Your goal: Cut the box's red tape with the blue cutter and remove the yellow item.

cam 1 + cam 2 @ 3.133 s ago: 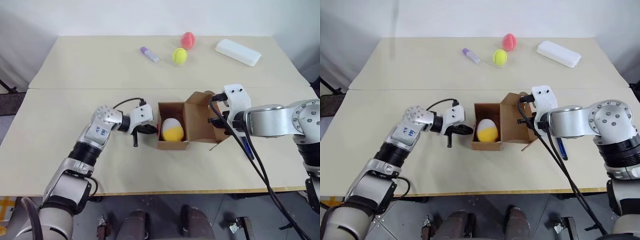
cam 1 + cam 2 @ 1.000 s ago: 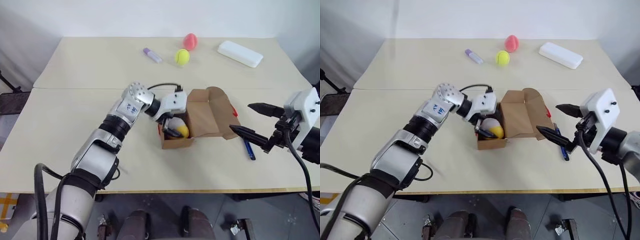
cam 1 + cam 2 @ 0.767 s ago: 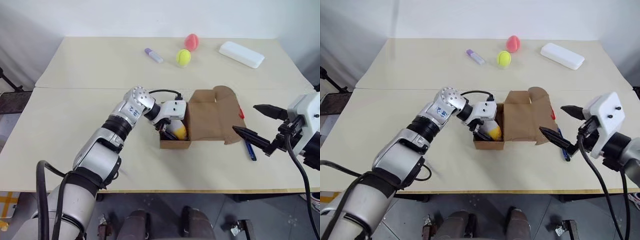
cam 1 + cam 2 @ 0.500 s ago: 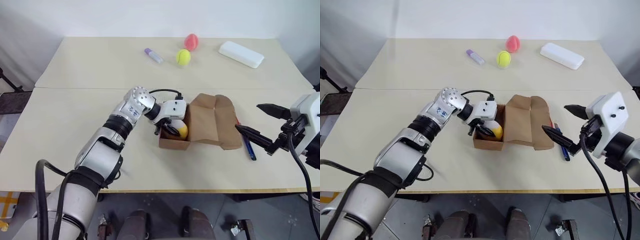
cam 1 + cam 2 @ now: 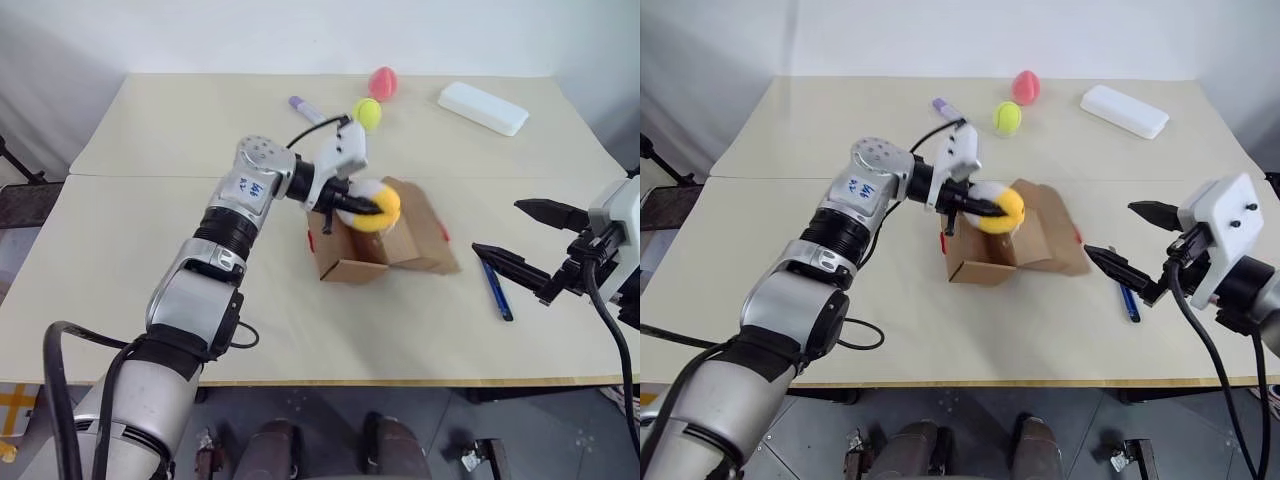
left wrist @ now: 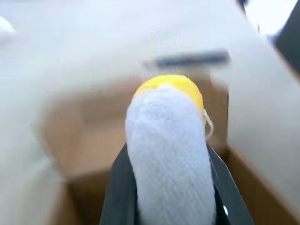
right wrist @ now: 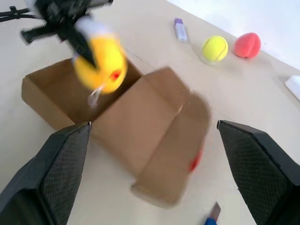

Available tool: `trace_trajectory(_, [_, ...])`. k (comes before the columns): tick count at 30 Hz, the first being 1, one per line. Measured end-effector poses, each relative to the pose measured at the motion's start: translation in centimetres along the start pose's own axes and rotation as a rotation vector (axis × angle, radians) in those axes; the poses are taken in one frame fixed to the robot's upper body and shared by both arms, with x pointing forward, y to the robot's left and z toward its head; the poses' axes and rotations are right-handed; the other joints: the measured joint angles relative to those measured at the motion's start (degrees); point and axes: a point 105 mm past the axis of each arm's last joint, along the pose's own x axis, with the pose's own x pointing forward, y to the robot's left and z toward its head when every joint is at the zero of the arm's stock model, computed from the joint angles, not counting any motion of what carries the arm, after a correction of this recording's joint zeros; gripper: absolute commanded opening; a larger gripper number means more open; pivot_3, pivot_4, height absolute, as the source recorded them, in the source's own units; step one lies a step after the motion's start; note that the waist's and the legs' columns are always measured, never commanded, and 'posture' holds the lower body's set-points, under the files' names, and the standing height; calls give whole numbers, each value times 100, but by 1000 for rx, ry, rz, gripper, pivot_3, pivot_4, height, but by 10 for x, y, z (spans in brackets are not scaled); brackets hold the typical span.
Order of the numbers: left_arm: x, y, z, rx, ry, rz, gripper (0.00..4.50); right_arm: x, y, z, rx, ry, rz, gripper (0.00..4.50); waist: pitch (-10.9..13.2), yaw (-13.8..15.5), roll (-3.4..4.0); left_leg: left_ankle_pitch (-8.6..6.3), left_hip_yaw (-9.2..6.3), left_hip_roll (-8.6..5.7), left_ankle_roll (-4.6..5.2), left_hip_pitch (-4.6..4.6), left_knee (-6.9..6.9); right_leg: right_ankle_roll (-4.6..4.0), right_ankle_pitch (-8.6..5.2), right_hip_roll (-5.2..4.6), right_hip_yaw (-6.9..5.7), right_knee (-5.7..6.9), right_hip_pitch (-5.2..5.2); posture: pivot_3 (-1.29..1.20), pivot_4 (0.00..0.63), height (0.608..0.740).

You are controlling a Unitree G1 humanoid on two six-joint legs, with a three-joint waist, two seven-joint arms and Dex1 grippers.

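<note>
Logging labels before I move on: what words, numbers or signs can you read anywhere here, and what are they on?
Blue marks on a white sticker on the left forearm: too small and blurred to read.
The box, white oblong case and purple-capped tube: no readable text.
The blue cutter: none visible.

A pale beige table, two tops butted along a seam across the middle, carries everything. Near centre lies the open cardboard box, flaps spread right. The blue cutter lies right of it. Along the upper edge rest a purple-capped white tube, a yellow-green tennis ball, a pink-red ball and, upper right, a white oblong case.
</note>
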Motion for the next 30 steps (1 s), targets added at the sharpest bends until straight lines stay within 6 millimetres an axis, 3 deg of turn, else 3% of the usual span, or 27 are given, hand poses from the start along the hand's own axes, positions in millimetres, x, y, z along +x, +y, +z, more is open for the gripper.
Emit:
trace_trajectory(3, [-13,7,13,-72,-78,48,273,2,0,4,-8,-13,21,4500,0,-9,0,0,0,0,0,1,0,0,0,0,0,3,-1,0,150,740])
trace_trajectory(5, [-33,16,20,-120,-116,109,272,3,2,8,-24,-33,42,4500,0,-29,0,0,1,2,-1,5,-1,0,0,1,1,7,-2,0,150,740])
trace_trajectory(10, [-105,43,4,-146,-3,381,267,2,3,6,-17,-37,75,4500,0,-40,0,2,5,2,-4,16,-10,0,0,2,3,14,-1,0,150,740])
trace_trajectory(12, [-134,45,-17,-151,102,470,257,3,8,3,-23,-25,118,4500,-1,-27,1,2,6,0,-4,19,-10,1,0,0,4,14,1,0,150,740])
trace_trajectory(14, [-164,40,-50,-197,222,547,257,4,10,-2,-18,-13,148,4500,-1,-27,1,2,5,0,-4,17,-10,1,0,1,2,15,-1,0,150,740])
trace_trajectory(17, [-192,29,-96,-263,398,634,257,10,11,-9,-10,-3,186,4500,0,-3,-2,2,0,-1,-4,13,-1,1,0,1,2,16,1,0,150,740])
trace_trajectory(19, [-207,22,-116,-310,465,677,257,14,10,-10,-8,-5,201,4500,1,4,-5,2,-2,-1,-4,11,1,1,0,0,2,16,2,0,150,740])
trace_trajectory(23, [-224,17,-129,-338,515,747,1560,25,10,-5,-18,-25,244,4500,3,-10,-9,2,-9,1,-5,10,1,1,1,1,-1,19,1,0,150,740])
trace_trajectory(30, [-227,13,-100,-284,445,728,3656,32,8,-8,-6,-27,295,4500,3,-23,-9,2,-11,1,-6,11,0,2,1,1,-4,22,1,0,150,740])
